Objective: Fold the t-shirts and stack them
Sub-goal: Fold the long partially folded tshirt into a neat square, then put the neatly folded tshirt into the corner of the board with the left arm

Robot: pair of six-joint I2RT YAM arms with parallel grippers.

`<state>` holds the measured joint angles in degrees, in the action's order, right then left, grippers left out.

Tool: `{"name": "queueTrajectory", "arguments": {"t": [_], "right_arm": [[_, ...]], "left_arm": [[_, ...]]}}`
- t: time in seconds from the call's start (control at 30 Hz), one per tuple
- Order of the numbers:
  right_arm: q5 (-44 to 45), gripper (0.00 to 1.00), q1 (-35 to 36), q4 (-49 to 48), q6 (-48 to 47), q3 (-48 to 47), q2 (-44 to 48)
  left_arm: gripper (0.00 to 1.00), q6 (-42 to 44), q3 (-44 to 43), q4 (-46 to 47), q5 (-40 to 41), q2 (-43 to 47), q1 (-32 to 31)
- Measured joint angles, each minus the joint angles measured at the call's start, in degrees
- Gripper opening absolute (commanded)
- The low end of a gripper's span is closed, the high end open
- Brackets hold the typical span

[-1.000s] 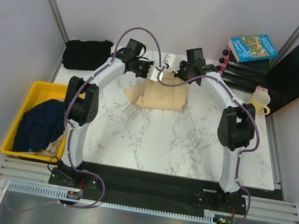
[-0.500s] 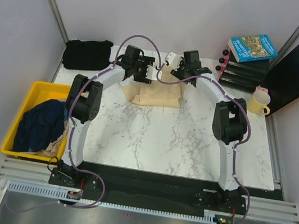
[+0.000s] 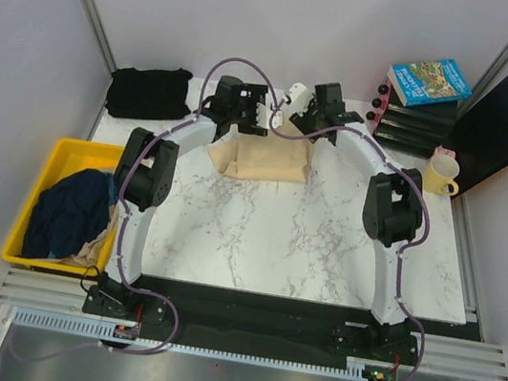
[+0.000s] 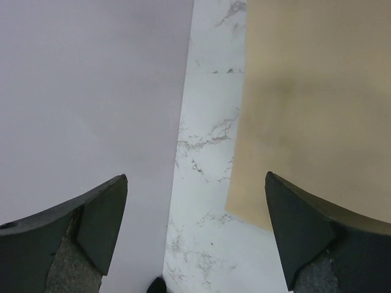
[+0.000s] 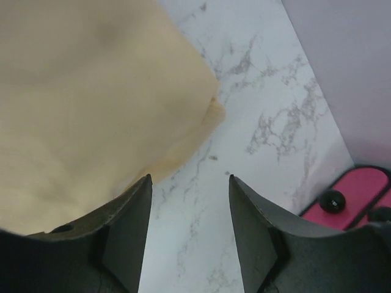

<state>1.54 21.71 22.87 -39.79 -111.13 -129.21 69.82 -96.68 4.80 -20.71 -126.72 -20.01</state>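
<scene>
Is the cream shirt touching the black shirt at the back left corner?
Apart. The top view shows the cream shirt at mid-back and the black shirt by the corner, with bare marble between them.

The white, grey-veined marble-look table top (image 3: 256,239) looks smooth and hard, with a faint sheen. On its far part, the folded pale cream-yellow cloth t-shirt (image 3: 268,162) is soft and matt, as is the folded black cloth t-shirt (image 3: 147,92) at its far left corner. Left of the table, the yellow plastic bin (image 3: 66,159) is smooth and slightly glossy and holds a matt dark navy cloth t-shirt (image 3: 72,210).
</scene>
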Motion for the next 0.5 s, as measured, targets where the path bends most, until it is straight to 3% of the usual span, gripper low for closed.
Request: {"name": "queueTrajectory", "arguments": {"t": [0.13, 0.5], "right_arm": [[-8.7, 0.76, -2.1, 5.9, 7.7, -5.6, -1.2], [-30.1, 0.87, -10.5, 9.5, 24.1, -9.0, -6.8]], "left_arm": [[1.00, -0.4, 0.2, 1.6, 1.4, 0.5, -0.7], [1.00, -0.4, 10.5, 0.6, 5.5, 6.6, -2.6]]}}
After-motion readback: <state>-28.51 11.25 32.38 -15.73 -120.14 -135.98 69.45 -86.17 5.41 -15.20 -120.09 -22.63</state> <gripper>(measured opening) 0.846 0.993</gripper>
